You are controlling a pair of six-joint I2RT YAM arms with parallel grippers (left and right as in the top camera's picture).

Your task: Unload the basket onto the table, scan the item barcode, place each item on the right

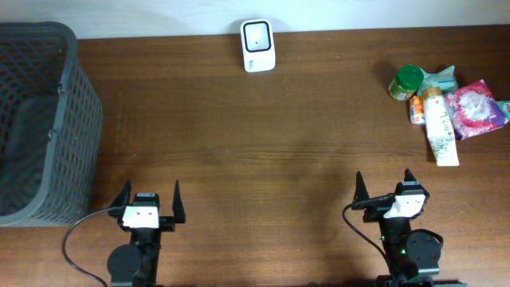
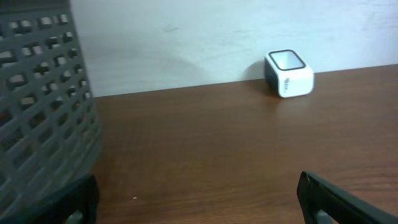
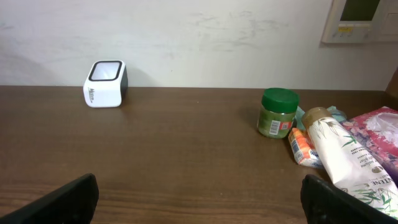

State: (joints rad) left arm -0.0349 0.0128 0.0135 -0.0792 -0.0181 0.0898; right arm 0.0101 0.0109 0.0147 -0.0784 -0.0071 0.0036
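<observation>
A white barcode scanner (image 1: 258, 45) with a dark window stands at the table's back edge; it also shows as the scanner (image 2: 288, 74) and the scanner (image 3: 105, 84) in the wrist views. At the back right lies a pile of items: a green-lidded jar (image 1: 406, 82), a white tube (image 1: 441, 127), a pink floral packet (image 1: 474, 110) and a small orange pack (image 1: 416, 110). My left gripper (image 1: 149, 198) and right gripper (image 1: 383, 186) both stand open near the front edge, the right one close to the white tube, with nothing between their fingers.
A dark grey mesh basket (image 1: 56, 119) fills the left side of the table, close to the left arm. The jar (image 3: 277, 112), tube (image 3: 345, 158) and packet (image 3: 380, 134) crowd the right of the right wrist view. A wall panel (image 3: 360, 18) hangs behind.
</observation>
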